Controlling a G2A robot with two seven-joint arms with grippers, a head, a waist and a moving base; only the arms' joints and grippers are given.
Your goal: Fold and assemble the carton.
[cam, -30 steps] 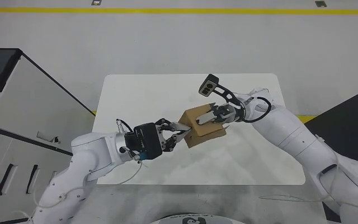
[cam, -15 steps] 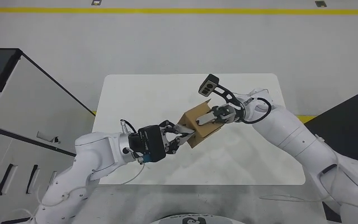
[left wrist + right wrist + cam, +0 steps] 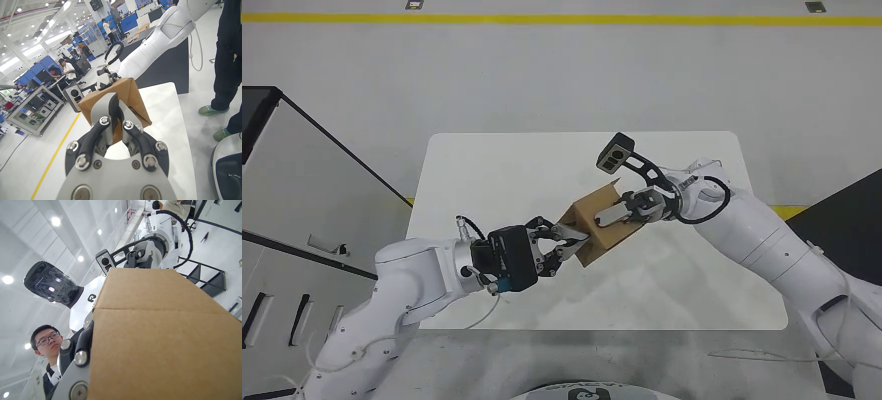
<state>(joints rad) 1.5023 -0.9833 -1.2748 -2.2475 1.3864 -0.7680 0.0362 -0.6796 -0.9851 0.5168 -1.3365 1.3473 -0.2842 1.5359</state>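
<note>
A brown carton (image 3: 594,222) is held tilted above the middle of the white table (image 3: 692,290), between both arms. My left gripper (image 3: 570,238) sits at its near left corner. In the left wrist view the left gripper (image 3: 118,106) is shut on a carton (image 3: 132,98) flap edge. My right gripper (image 3: 614,213) grips the carton's upper far edge, and that same gripper (image 3: 103,84) perches on the top rim. In the right wrist view the carton (image 3: 160,332) wall lies against one of the fingers (image 3: 83,340).
A grey cabinet (image 3: 282,180) stands off the table's left side and a dark panel (image 3: 842,210) off its right. Bare tabletop (image 3: 502,180) lies around the carton on all sides.
My left gripper has barely moved and its fingers have stayed shut. The carton has stayed nearly in place. The right arm has barely moved.
</note>
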